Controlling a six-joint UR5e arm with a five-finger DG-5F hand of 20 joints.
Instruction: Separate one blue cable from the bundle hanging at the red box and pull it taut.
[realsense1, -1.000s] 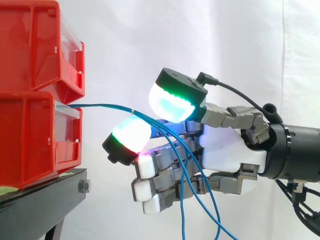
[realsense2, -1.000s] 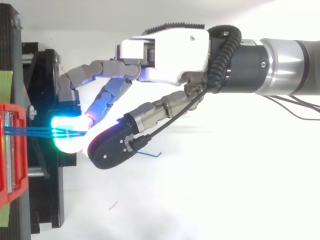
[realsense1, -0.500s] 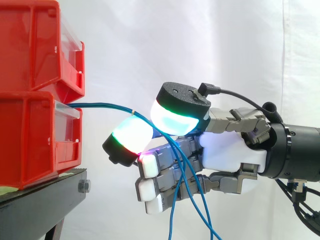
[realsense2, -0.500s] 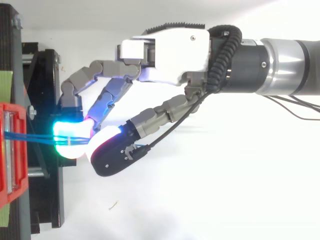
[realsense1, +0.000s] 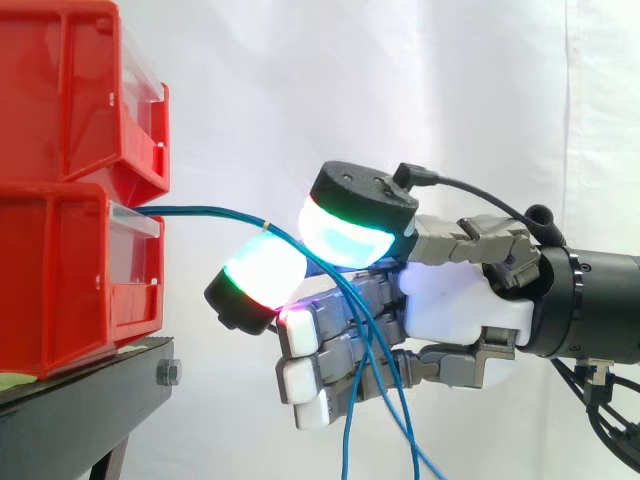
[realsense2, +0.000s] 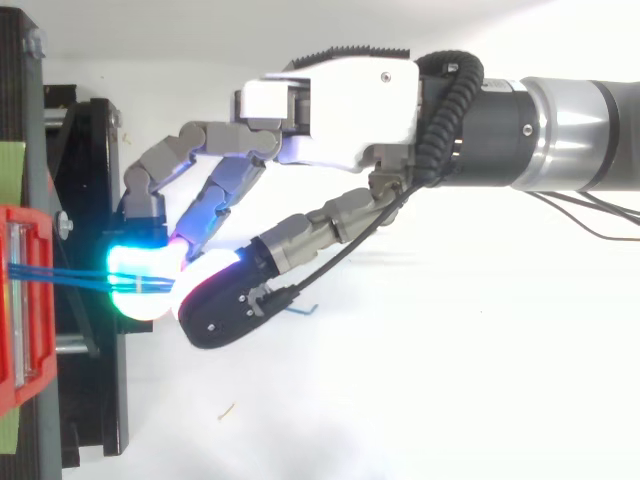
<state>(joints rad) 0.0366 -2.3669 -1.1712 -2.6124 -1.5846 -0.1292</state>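
Observation:
A bundle of thin blue cables (realsense1: 205, 212) comes out of the lower red bin (realsense1: 70, 280) and runs right to a small tie. Past the tie the strands fan out and hang down in front of my hand's curled fingers (realsense1: 320, 375). My hand (realsense1: 455, 295) reaches in from the right. Its thumb pad (realsense1: 350, 225) glows cyan and green above the strands. A glowing finger pad (realsense1: 262, 272) sits just below them, so the cables are pinched between the two. From above, the blue cables (realsense2: 70, 276) lead from the red bin (realsense2: 25, 330) into the touching pads (realsense2: 145, 285).
A second red bin (realsense1: 70, 90) is stacked on the lower one. Both rest on a black stand (realsense1: 90, 395), whose frame (realsense2: 95, 400) lies under my fingertips in the top view. A white curtain hangs behind.
The thumb pad came down over the cables, closing on the finger pad. The hanging strands swung left. The arm itself has hardly moved.

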